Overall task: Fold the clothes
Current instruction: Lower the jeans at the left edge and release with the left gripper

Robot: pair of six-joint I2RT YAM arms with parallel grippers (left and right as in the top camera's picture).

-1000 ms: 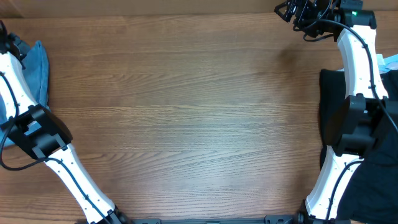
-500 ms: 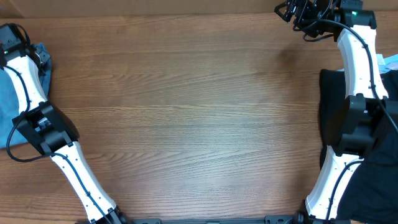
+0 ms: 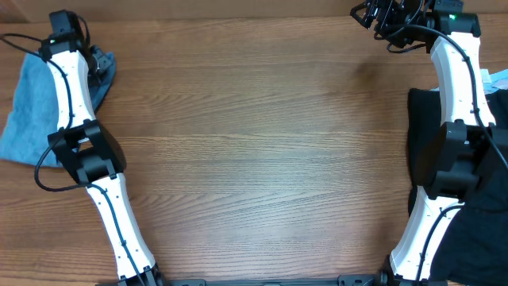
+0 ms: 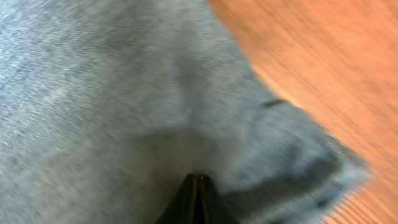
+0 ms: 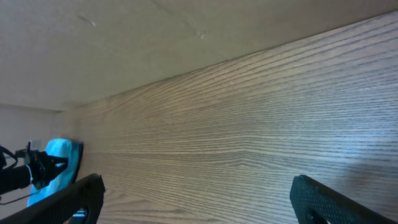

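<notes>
Left hand (image 4: 198, 185) pinched shut on jeans (image 4: 93, 93); right hand (image 5: 196, 191) wide open.

A wooden table (image 3: 262, 159) with pale brown grain. Blue jeans (image 3: 24, 111) lie bunched at its far left corner; a black cloth (image 3: 421, 111) lies along its right edge, reaching the near side.

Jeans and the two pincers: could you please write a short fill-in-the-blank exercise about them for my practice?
1. The jeans lie at the ___ edge of the table.
2. The left pincer is ___ on the jeans.
3. The right pincer is open and holds ___.
4. The jeans are light ___ in colour.

Missing words: left; shut; nothing; blue.
</notes>
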